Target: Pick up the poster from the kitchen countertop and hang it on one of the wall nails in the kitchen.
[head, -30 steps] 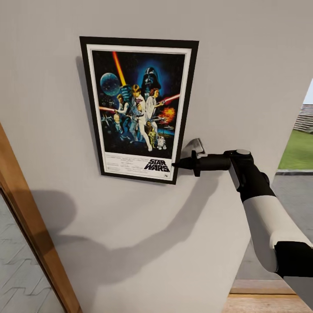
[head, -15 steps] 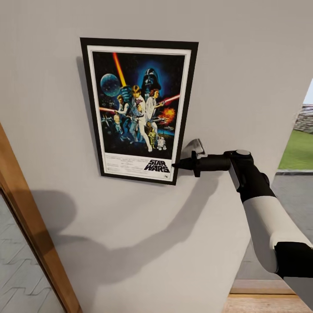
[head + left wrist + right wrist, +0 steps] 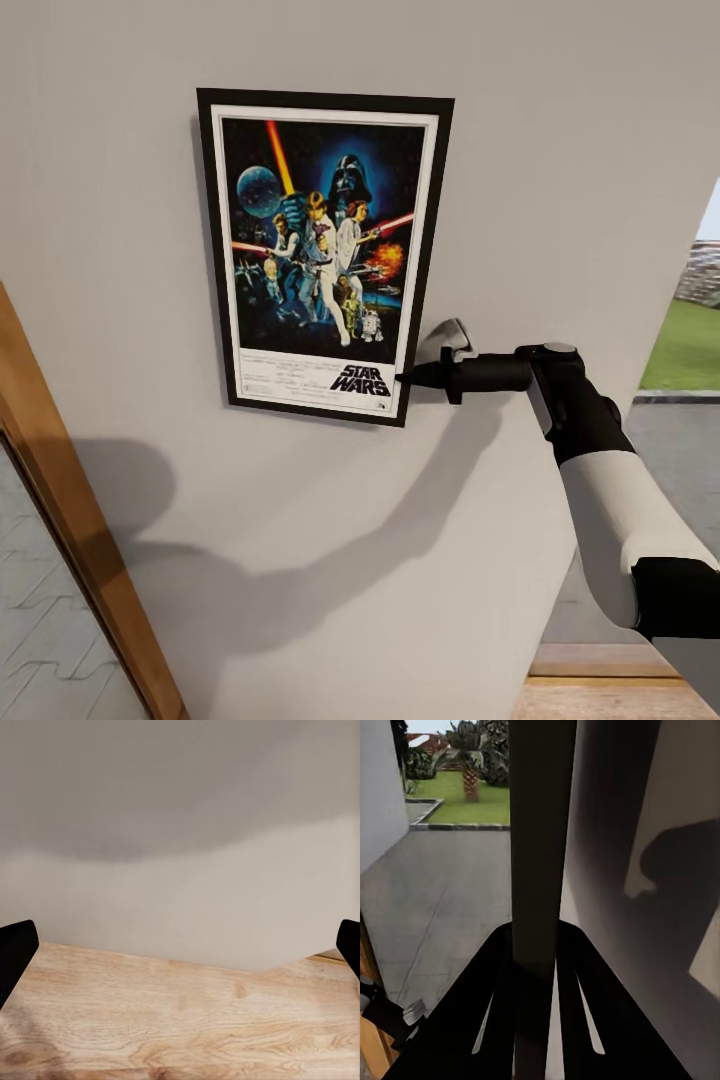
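Poster (image 3: pixel 322 255): held slightly off the wall (image 3: pixel 560 150), upright.
Right gripper (image 3: pixel 405 379): jaws clamped on the poster's lower right edge.
Left gripper (image 3: pixel 180 945): jaws spread wide, empty, over wooden floor (image 3: pixel 180 1020).
Risk: letting go before any nail catches would probably drop the poster; no nail visible.

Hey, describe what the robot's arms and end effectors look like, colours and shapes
The right arm is a rounded white shell with black joint sections and a grey cap at the wrist. Its right end effector is black, narrowing to slim pointed fingers; in the right wrist view they are dark blades with pale stripes. The left end effector has black, blunt fingertips. No cables or markings are visible.
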Available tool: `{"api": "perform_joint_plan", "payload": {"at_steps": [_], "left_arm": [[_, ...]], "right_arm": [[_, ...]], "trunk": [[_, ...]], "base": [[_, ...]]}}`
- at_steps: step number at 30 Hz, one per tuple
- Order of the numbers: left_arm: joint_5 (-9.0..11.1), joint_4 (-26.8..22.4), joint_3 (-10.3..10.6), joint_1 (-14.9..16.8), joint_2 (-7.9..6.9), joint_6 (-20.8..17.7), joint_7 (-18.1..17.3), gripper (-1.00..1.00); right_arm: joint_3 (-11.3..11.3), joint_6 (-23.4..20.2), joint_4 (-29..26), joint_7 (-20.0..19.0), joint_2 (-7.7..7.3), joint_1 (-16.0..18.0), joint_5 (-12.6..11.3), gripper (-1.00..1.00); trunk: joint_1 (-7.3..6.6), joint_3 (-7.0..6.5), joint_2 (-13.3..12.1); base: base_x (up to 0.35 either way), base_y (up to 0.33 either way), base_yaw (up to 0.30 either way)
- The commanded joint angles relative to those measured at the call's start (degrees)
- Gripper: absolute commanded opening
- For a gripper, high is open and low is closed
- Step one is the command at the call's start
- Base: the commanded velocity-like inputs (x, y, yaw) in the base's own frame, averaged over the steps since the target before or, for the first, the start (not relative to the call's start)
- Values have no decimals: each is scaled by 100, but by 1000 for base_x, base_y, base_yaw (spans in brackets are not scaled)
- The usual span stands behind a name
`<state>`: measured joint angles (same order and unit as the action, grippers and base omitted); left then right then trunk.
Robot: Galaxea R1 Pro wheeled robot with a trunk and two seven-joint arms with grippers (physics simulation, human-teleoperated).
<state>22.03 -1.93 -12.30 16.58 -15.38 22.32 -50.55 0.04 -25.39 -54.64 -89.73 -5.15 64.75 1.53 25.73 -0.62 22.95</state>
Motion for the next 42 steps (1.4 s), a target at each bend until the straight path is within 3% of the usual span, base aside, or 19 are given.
{"api": "perform_joint_plan", "payload": {"at_steps": [1,42], "left_arm": [[-41,8,-45,3,0,26,-16,100],[-41,8,-45,3,-1,26,-16,100]], "right_arm": [[-3,-308,103,17,-3,2,49,-100],[-4,-581,94,26,-3,2,51,-100]], "trunk": [[5,2,-3],[5,2,-3]], "base": [[0,0,0],[0,0,0]]}}
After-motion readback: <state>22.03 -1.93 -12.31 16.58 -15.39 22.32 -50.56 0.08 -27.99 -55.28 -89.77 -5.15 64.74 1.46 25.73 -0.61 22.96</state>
